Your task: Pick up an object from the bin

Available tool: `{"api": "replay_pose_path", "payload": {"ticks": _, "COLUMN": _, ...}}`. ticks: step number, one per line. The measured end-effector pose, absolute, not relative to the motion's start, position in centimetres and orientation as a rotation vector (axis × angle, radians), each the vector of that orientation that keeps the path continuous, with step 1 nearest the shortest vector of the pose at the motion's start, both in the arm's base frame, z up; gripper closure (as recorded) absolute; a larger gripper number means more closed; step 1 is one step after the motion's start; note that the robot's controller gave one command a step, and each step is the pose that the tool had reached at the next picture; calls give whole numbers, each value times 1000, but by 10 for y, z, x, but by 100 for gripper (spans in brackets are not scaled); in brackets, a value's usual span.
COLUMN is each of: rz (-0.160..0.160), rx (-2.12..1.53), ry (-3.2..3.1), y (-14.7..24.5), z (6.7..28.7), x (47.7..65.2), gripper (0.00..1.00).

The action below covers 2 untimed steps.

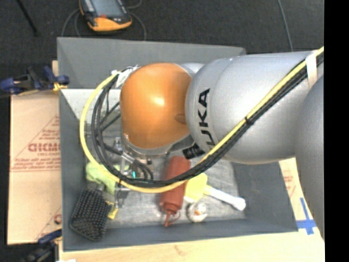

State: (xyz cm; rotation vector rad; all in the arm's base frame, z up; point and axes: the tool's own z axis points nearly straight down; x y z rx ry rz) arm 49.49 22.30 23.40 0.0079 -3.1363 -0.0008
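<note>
- The silver arm point(256, 113) reaches in from the right and covers most of the grey metal bin point(163, 51).
- Its rounded orange cover point(152, 105) hangs over the middle of the bin, nearer the left wall than the right.
- Black and yellow cables point(92, 138) loop round the cover's left side and curve back beneath it towards the arm.
- The jaws sit under the orange cover, in the metal parts and cables towards the bin's left wall. Whether they stand wide or narrow, or hold anything, cannot be told.
- Nearest to that spot is a yellow-green crumpled thing point(98, 173) against the left wall, partly hidden under the cable loop.
- Just in front of it, in the front-left corner, lies a black mesh-textured block point(89, 214), tilted.
- A dark red squeeze bottle point(173, 192) lies near the middle of the front wall, its nozzle pointing at that wall and its upper end under the cables.
- A yellow thing point(196, 189) lies just to the right of the bottle.
- A small round white-and-orange thing point(197, 213) lies in front of the yellow thing, near the front wall.
- A white spoon-like piece point(232, 200) lies further right, its broad end pointing towards the front-right corner.
</note>
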Motion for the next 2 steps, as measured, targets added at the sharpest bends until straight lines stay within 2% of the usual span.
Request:
{"api": "replay_pose_path", "payload": {"ticks": 1, "rz": -4, "rx": 1, "ry": -3144, "y": 222, "z": 238, "x": 497, "gripper": 0}}
{"api": "replay_pose_path", "payload": {"ticks": 2, "rz": -7, "rx": -81, "ry": -3148, "y": 209, "z": 168, "x": 524, "gripper": 0}}
